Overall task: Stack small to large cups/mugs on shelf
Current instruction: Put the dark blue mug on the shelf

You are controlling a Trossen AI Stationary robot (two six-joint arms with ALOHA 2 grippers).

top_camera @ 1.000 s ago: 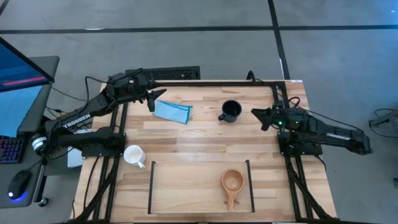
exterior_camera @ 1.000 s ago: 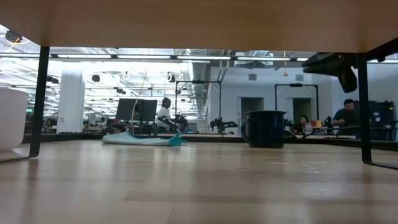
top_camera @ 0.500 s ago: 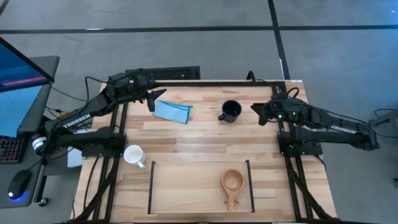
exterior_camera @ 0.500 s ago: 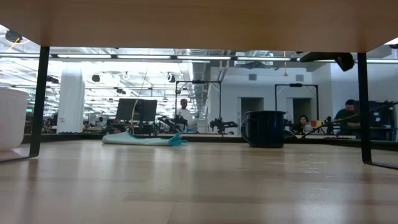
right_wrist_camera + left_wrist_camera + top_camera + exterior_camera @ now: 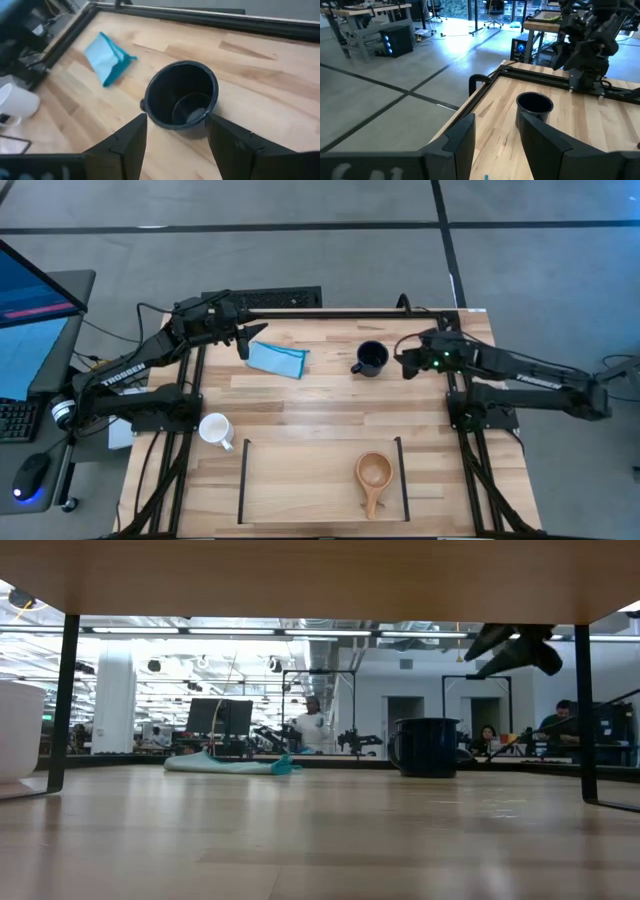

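The dark mug (image 5: 371,358) stands upright on the table's far half, handle (image 5: 356,367) toward the left. My right gripper (image 5: 405,363) hovers open just to its right, above table height (image 5: 510,648); the mug (image 5: 182,95) lies ahead of its spread fingers, untouched. A white mug (image 5: 213,428) lies at the left, beside the shelf (image 5: 244,480). The small wooden cup (image 5: 372,472) stands on the shelf's right part, handle toward the near edge. My left gripper (image 5: 243,340) waits open at the far left.
A folded light-blue cloth (image 5: 278,358) lies on the table just right of my left gripper. Black frame rails (image 5: 340,313) run along the table's far edge and sides. People and desks show in the room beyond the table.
My right gripper has moved toward the table's left edge and a little toward the far edge, closing in on the dark mug, and has opened on the way. The mugs, the cup and the cloth have stayed where they were.
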